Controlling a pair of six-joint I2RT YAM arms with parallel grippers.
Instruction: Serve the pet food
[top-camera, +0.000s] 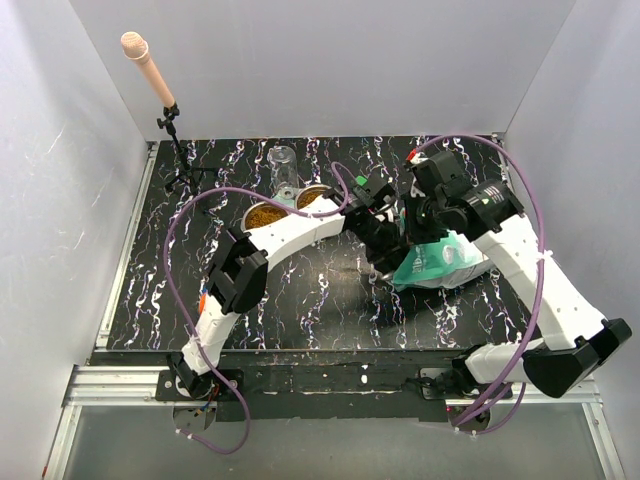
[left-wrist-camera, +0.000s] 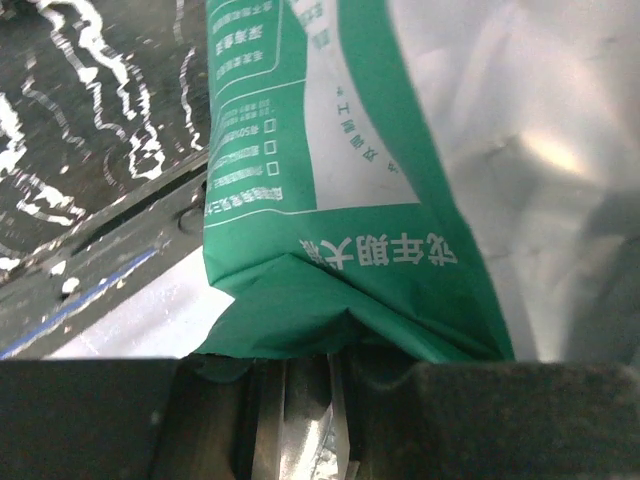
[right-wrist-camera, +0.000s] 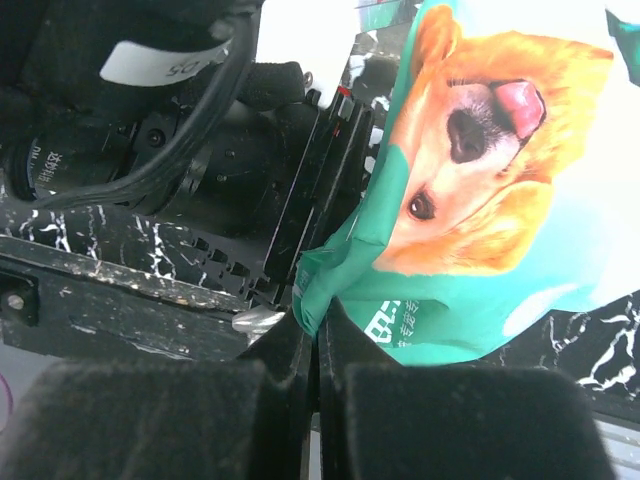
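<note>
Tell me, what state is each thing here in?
Pet food bag: pinched at one edge by the right end effector; open or sealed, cannot tell.
Left end effector: shut on a silvery metal piece.
Right end effector: shut on the bag.
Pet food: lying in the metal bowls.

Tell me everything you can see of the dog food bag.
The bag is glossy plastic film, teal-green and white, with a golden dog printed on one face and white text on the other, which turns silvery towards one side. It sits crumpled and tilted over the black marbled table, right of centre. The right claw is shut on one green edge. The left claw, gripping a silvery metal piece, meets a folded green edge.
</note>
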